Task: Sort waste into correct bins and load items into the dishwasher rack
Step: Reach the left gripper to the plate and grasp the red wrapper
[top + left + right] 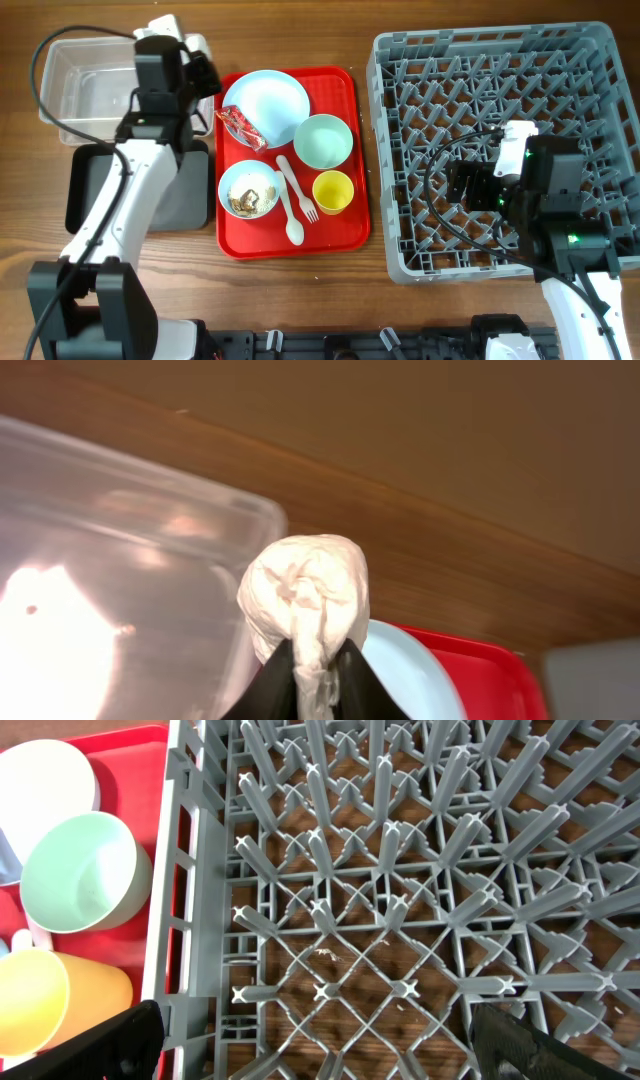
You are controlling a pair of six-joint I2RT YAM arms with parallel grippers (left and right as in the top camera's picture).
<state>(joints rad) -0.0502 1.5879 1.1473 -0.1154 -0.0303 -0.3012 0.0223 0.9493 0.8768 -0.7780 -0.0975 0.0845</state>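
Observation:
My left gripper point(310, 685) is shut on the white crumpled tissue point(305, 595), held up beside the corner of the clear tub point(100, 560). In the overhead view this gripper point(203, 75) sits between the clear tub point(85, 85) and the red tray. The black tray point(85, 185) lies under the left arm. On the red tray are the plate point(265, 100), red wrapper point(240, 125), mint green bowl point(322, 140), yellow cup point(333, 190), light blue bowl point(228, 172) holding food scraps point(247, 200), and the fork point(300, 190) and spoon point(290, 215). My right gripper point(470, 185) is open and empty over the grey rack point(400, 60).
The red serving tray point(345, 235) lies between the bins and the rack. In the right wrist view the rack's pegs point(380, 850) stand below my right gripper point(320, 1050), with the mint bowl point(80, 870) and yellow cup point(50, 1000) to its left.

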